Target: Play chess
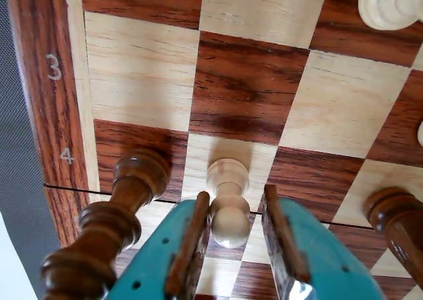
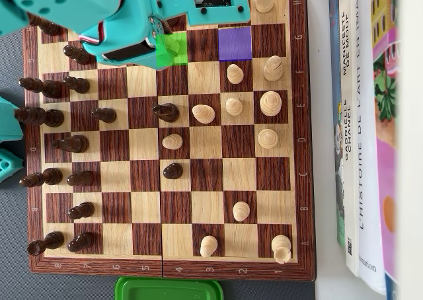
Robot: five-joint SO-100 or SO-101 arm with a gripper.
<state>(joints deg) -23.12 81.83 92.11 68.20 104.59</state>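
In the wrist view a white pawn (image 1: pixel 228 201) stands on the chessboard (image 1: pixel 244 82) between my teal gripper's (image 1: pixel 236 195) jaws. The left pad (image 1: pixel 192 247) touches the pawn's head; a gap separates it from the right pad (image 1: pixel 281 237), so the gripper is open around it. A dark piece (image 1: pixel 109 227) stands just left of the jaws and another (image 1: pixel 396 221) at the right. In the overhead view my arm (image 2: pixel 132 16) covers the board's top left and holds the gripper over this pawn. A green square (image 2: pixel 173 49) and a purple square (image 2: pixel 234 42) are marked beside it.
Dark pieces (image 2: pixel 49 85) line the board's left side in the overhead view and white pieces (image 2: pixel 268 105) spread over the right half. Books (image 2: pixel 360 115) lie along the right edge. A green lid (image 2: pixel 168 290) sits below the board. A white piece (image 1: pixel 390 2) stands at the top right of the wrist view.
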